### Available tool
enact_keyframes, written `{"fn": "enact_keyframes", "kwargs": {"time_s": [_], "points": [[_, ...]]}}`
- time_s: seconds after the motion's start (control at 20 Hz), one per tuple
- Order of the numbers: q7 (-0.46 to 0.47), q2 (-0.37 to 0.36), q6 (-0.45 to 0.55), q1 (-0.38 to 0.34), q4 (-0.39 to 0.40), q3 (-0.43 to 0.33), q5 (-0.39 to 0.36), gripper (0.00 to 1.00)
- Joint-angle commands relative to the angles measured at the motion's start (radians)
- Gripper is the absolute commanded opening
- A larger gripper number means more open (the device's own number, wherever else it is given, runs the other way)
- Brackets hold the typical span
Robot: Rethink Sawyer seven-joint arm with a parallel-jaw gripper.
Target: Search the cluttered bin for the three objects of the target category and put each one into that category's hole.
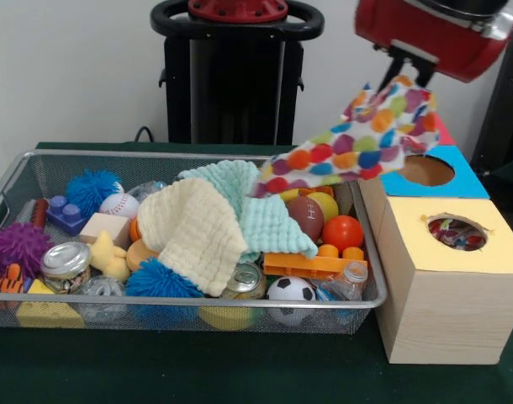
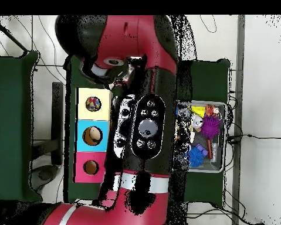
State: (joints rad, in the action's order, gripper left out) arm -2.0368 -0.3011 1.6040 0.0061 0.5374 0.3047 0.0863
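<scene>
Front view: the tool (image 1: 408, 74) is seen at the top right, closed on a corner of the polka-dot cloth (image 1: 351, 145), which is held aloft and drapes down toward the right end of the wire bin (image 1: 13, 181). Below and to the right, patterned fabric is seen inside the hole (image 1: 457, 232) in the yellow-topped box. A cream waffle cloth (image 1: 193, 231) is spread over the toys in the bin.

Polka-dot fabric (image 1: 357, 143) hangs above the bin (image 1: 198, 305)
</scene>
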Motion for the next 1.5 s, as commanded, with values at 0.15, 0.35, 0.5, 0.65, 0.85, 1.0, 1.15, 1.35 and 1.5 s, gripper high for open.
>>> {"fn": "enact_keyframes", "kwargs": {"time_s": [0.15,0.35,0.5,0.65,0.85,1.0,1.15,1.35,1.5], "points": [[0.391,-0.059,-0.149,-0.07,0.302,-0.108,-0.123,0.0],[0.416,-0.065,-0.164,-0.082,0.335,-0.12,-0.154,0.0],[0.416,-0.048,-0.143,-0.094,0.354,-0.155,-0.139,0.0],[0.4,-0.032,-0.108,-0.105,0.372,-0.208,-0.093,0.0],[0.356,-0.043,-0.106,-0.102,0.404,-0.248,-0.066,0.0],[0.338,-0.049,-0.091,-0.11,0.419,-0.286,-0.049,0.0],[0.32,-0.051,-0.077,-0.117,0.422,-0.314,-0.041,0.0],[0.301,-0.059,-0.077,-0.121,0.429,-0.326,-0.059,0.0],[0.294,-0.076,-0.095,-0.123,0.452,-0.316,-0.093,0.0]]}}
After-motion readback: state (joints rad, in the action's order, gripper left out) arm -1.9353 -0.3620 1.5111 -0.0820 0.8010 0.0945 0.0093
